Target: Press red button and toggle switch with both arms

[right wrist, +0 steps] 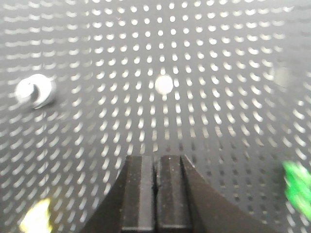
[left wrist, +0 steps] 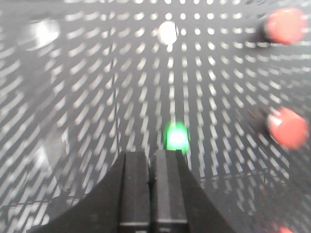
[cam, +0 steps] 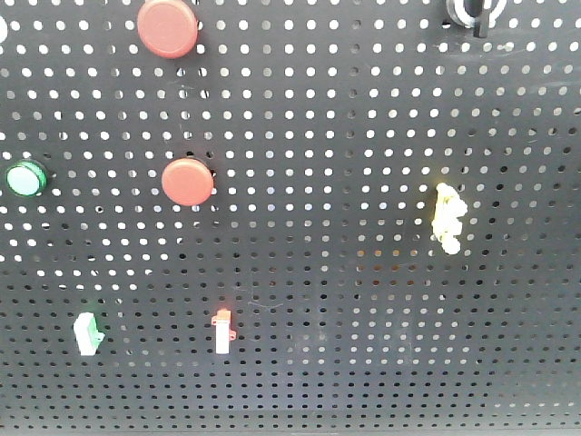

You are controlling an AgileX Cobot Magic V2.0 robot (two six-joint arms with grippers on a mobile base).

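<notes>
Perforated black panel (cam: 363, 300), seen from the front. The upper red button (cam: 167, 27) sits at the top edge, left of centre, with the lower red button (cam: 187, 181) below it. The toggle switch (cam: 472, 11) is cut by the top edge, toward the right corner. The left gripper (left wrist: 151, 156), jaws pressed together, points at a green button (left wrist: 176, 137). The right gripper (right wrist: 156, 160), also pressed together, faces bare holes, with the blurred toggle switch to its left.
</notes>
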